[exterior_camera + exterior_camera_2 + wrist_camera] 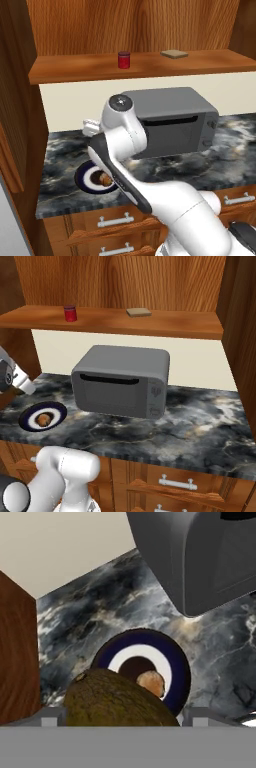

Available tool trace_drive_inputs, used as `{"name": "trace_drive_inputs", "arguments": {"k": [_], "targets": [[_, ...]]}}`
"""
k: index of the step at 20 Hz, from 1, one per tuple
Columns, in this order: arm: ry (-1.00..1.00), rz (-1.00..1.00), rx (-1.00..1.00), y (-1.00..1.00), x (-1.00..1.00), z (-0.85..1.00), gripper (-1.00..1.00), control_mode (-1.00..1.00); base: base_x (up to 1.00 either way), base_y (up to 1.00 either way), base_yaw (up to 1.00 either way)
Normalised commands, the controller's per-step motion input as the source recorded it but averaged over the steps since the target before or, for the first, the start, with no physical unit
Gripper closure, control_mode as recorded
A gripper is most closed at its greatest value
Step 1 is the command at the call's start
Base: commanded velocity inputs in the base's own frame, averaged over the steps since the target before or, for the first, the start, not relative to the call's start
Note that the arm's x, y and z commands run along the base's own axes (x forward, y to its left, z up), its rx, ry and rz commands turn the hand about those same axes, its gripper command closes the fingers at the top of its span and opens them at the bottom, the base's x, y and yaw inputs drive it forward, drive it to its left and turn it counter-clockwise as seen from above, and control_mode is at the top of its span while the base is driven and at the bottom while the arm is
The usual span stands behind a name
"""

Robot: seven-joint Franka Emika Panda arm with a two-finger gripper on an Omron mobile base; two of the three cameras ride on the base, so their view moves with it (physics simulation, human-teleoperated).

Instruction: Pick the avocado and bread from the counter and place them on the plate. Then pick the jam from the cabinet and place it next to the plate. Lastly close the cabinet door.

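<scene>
Avocado [117, 699] sits between the claw [120, 717] tips in the hand view, big and close to the lens, so we judge the claw gripping it, held above the plate [177, 662] with the plate's centre just past it. Bread [151, 683] is already on the plate, at the dark centre. In the right base view the bread [44, 419] lies mid-plate [56, 408], and the plate rests on the tabletop [200, 416] to the left of the grey microwave [122, 381].

Step in hand, as we read it: set the avocado on the plate beside the bread. To do it well:
- come down over bare plate next to the bread, not on top of it, or one of them may roll off
- go low before we let go; a roundish thing dropped from height will likely bounce past the rim
- open fully, then lift straight up so the tips don't drag it

Left base view: our own arm covers much of the plate [82, 176], so we trust the hand view for alignment.

Jam [124, 59] stands on the cabinet shelf [75, 67] above the plate, near a flat tan slab [174, 53]. Not yet due.
</scene>
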Motion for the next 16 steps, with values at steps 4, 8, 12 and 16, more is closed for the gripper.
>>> {"name": "trace_drive_inputs", "arguments": {"k": [4,8,12,16], "targets": [[0.05,0.00,0.00,0.06,0.00,-0.36,1.00,-1.00,0.00,0.00,0.00],[0.01,0.00,0.00,0.14,0.00,-0.65,1.00,-1.00,0.00,0.00,0.00],[0.00,0.00,0.00,0.21,0.00,-0.74,1.00,-1.00,0.00,0.00,0.00],[0.00,0.00,0.00,0.28,0.32,-0.63,1.00,-1.00,0.00,0.00,0.00]]}}
